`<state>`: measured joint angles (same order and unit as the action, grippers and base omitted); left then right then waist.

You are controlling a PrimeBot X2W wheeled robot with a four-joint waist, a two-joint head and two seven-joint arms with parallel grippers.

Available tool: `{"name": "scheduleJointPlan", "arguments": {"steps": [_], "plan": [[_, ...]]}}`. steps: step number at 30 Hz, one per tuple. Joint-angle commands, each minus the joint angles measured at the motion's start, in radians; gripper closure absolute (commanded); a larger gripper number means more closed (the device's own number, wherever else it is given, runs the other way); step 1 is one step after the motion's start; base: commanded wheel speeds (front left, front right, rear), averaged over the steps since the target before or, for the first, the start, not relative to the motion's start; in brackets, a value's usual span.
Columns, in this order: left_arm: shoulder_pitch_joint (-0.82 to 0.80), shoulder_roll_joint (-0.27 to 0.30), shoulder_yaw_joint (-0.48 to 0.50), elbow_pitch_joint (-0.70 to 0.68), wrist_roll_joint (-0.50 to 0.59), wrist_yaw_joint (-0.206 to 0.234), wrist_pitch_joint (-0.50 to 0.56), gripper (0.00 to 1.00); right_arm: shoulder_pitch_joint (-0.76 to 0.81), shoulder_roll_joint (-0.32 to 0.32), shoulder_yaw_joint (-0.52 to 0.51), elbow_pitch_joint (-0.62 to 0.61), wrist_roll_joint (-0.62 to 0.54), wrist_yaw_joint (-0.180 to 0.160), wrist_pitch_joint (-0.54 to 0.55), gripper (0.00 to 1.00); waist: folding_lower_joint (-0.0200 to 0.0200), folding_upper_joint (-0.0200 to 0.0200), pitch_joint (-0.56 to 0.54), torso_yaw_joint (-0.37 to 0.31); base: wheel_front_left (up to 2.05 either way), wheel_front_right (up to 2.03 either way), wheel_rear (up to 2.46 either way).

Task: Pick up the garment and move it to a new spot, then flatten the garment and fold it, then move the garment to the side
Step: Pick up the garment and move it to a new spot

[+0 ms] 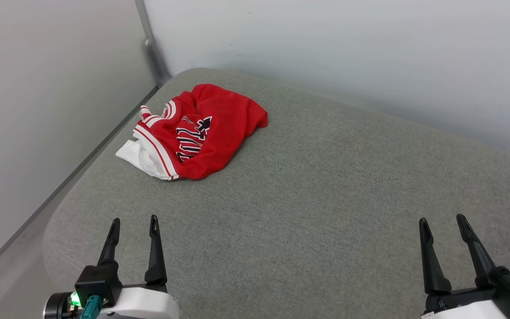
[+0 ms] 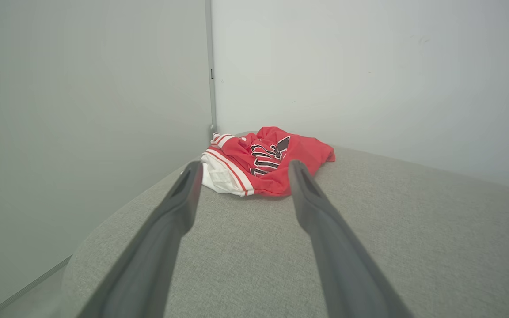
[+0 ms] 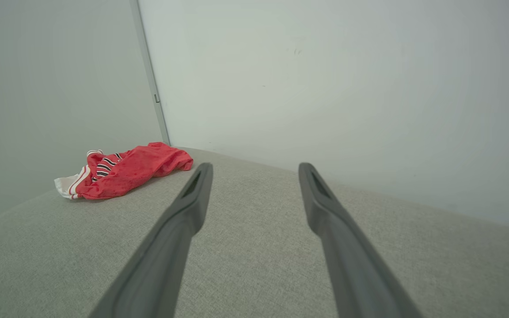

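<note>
Head view shows the garment (image 1: 202, 133) crumpled near the surface (image 1: 326, 212) corner; both grippers' fingers stand apart, empty. A shallow pinch there may slip off the loose cloth.

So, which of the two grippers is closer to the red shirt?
The left gripper: the shirt lies almost straight ahead of it, while the right gripper stands far aside.

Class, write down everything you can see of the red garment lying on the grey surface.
The garment is a red shirt of thin-looking fabric with a white sleeve part, red-and-white striped trim and dark-and-white lettering too creased to read. It lies crumpled in a loose heap, neither flat nor folded, near the far left corner of the grey fabric surface. Only that surface touches it.
</note>
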<state>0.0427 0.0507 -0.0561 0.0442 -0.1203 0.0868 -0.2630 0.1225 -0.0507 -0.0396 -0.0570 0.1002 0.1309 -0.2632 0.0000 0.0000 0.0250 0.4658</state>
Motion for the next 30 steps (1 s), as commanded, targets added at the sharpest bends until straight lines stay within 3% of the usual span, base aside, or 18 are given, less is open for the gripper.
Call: {"name": "scheduleJointPlan", "arguments": {"steps": [1, 7, 18, 22, 27, 30], "plan": [[0.006, -0.001, 0.004, -0.002, -0.004, 0.001, -0.003, 0.0, -0.006, 0.001, 0.003, -0.004, -0.003, 0.0, -0.003, 0.0, 0.0, 0.0, 0.003, -0.002, 0.0, 0.0, 0.0], [-0.075, -0.001, 0.044, -0.004, -0.021, -0.014, -0.003, 0.0, -0.03, 0.001, 0.005, -0.015, -0.029, 0.0, -0.003, 0.0, 0.0, 0.0, 0.049, -0.026, 0.0, 0.0, 0.0], [-0.434, 0.016, 0.234, -0.026, -0.032, -0.134, -0.003, 0.0, -0.143, -0.006, -0.007, -0.065, -0.122, 0.0, -0.003, 0.0, 0.0, 0.0, 0.261, -0.118, 0.0, 0.0, 0.0], [-0.565, 0.052, 0.298, -0.005, -0.05, -0.172, -0.003, 0.0, -0.181, -0.026, -0.013, -0.08, -0.125, 0.0, -0.002, 0.0, 0.0, 0.0, 0.336, -0.153, 0.0, 0.0, 0.0], [-0.693, 0.118, 0.305, 0.102, -0.12, -0.205, -0.003, 0.0, -0.216, -0.043, -0.027, -0.098, -0.126, 0.0, -0.003, 0.0, 0.0, 0.0, 0.405, -0.19, 0.0, 0.0, 0.0], [-0.757, 0.203, 0.271, 0.164, -0.145, -0.213, 0.039, 0.0, -0.233, -0.051, -0.035, -0.108, -0.123, 0.0, -0.002, 0.0, 0.0, 0.0, 0.435, -0.205, 0.0, 0.0, 0.0]]}}
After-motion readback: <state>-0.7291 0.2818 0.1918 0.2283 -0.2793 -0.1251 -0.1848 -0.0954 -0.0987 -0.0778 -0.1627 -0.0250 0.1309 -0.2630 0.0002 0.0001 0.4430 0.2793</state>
